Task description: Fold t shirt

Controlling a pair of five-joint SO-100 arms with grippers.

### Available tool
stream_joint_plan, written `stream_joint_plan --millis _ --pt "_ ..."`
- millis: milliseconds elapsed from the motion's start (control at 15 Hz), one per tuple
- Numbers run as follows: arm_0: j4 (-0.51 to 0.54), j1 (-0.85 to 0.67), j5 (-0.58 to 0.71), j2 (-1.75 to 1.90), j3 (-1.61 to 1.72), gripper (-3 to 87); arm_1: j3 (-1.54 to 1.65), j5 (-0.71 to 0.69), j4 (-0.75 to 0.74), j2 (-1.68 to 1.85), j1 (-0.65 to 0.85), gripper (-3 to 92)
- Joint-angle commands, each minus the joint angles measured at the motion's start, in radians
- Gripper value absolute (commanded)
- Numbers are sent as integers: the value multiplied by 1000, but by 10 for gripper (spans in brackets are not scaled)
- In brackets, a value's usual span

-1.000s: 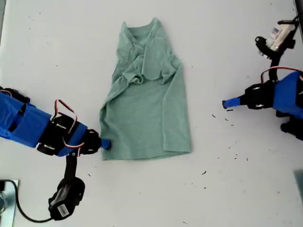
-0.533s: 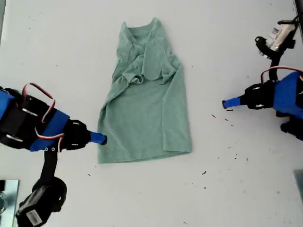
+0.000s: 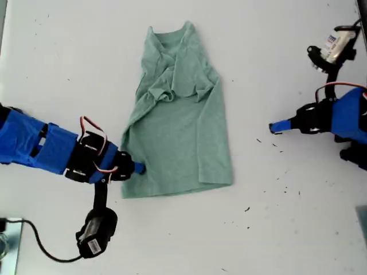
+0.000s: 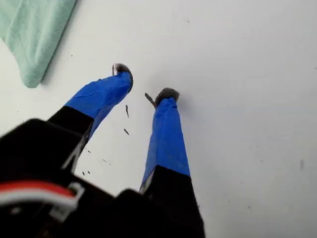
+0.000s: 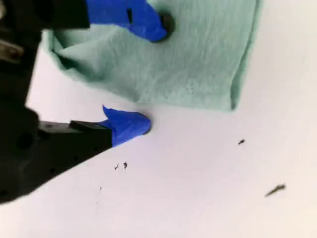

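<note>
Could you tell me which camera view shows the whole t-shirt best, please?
The exterior view: the entire t-shirt lies visible on the table. The second wrist view shows only its lower left part; the first wrist view shows just one corner.

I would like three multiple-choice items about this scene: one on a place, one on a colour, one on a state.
1. Where is my second gripper?
A. at the left edge of the pale green cotton t-shirt
B. on the neckline
C. far off on the white table

2. What colour is the tape on the jaws?
A. red
B. blue
C. yellow

3. What is the state of my first gripper?
A. shut on the shirt
B. open over bare table
C. holding a sleeve

Answers: 1 A, one jaw lies over the shirt, one on the table. 2 B, both wrist views show blue. 3 B, its jaws stand apart with nothing between.
</note>
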Motion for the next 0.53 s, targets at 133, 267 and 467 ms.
stream_joint_plan --millis 133,267,467 --pt "-34 18 -29 -9 28 -2 34 -6 2 12 -15 129" --pt "63 18 -51 32 8 -2 34 -6 2 12 -21 130" --pt "364 20 -137 256 -46 -2 34 -9 2 12 -20 130"
